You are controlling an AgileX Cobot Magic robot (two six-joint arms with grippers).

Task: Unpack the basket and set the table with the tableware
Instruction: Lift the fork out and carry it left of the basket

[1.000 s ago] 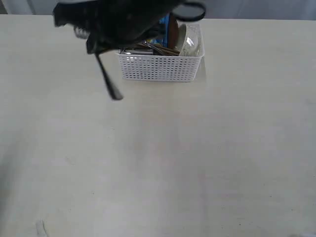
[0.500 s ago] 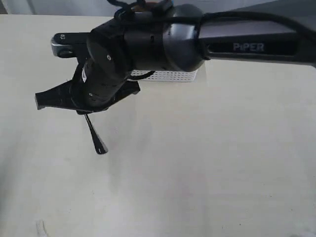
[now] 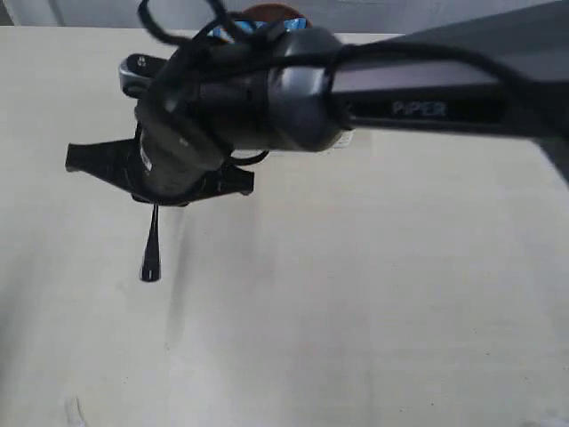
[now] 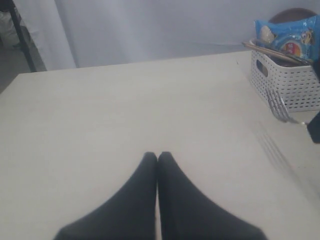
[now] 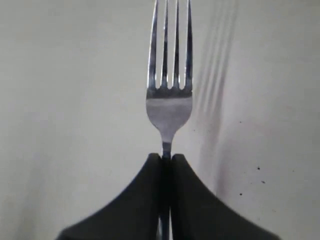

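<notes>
Noting the left side first: the left gripper [image 4: 157, 159] hung well above the bare desk [image 4: 100, 110], its two dark fingers [image 4: 135, 200] pressed together with nothing between them, the basket well apart from it.

Next over, the right arm [image 3: 427, 98] reached across the middle to the desk's left half. The right gripper [image 5: 166, 159] was pinched tight on the neck of the steel fork [image 5: 169, 100], with the tines sticking out past the fingertips. The tines' shadow fell on the desk just beside them. In the exterior view the fork showed as a thin dark bar hanging below the gripper; contact with the desk could not be told.

Further right, the white lattice basket [image 4: 285, 85] sat toward the desk's far edge, mostly hidden behind the arm in the exterior view. A blue snack packet [image 4: 290, 40] stood upright inside it, wooden chopsticks [image 4: 272, 52] lay slanted over the rim, and the edge of a round brown plate [image 4: 295, 12] showed behind the packet.
</notes>
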